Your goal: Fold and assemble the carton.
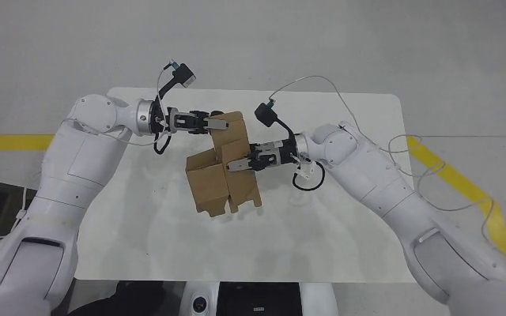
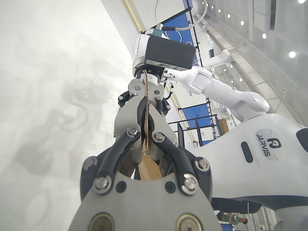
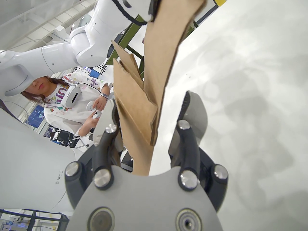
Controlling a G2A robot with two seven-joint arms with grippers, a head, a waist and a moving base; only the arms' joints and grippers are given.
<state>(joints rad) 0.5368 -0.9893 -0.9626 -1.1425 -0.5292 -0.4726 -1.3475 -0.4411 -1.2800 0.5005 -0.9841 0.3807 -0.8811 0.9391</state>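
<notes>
White table (image 1: 356,221) w/ brown half-open carton (image 1: 213,178)

carton (image 1: 213,186) over table (image 1: 348,237) middle, left gripper (image 1: 219,124) at its far edge, right gripper (image 1: 236,166) at its right

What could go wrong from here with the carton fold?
1. Left gripper pinches just a thin flap edge of the carton; it may slip or tear under load.
2. Right gripper is open around a panel, one of its fingers clear of it; closing could crease the overlapped layers or skew the fold.
</notes>
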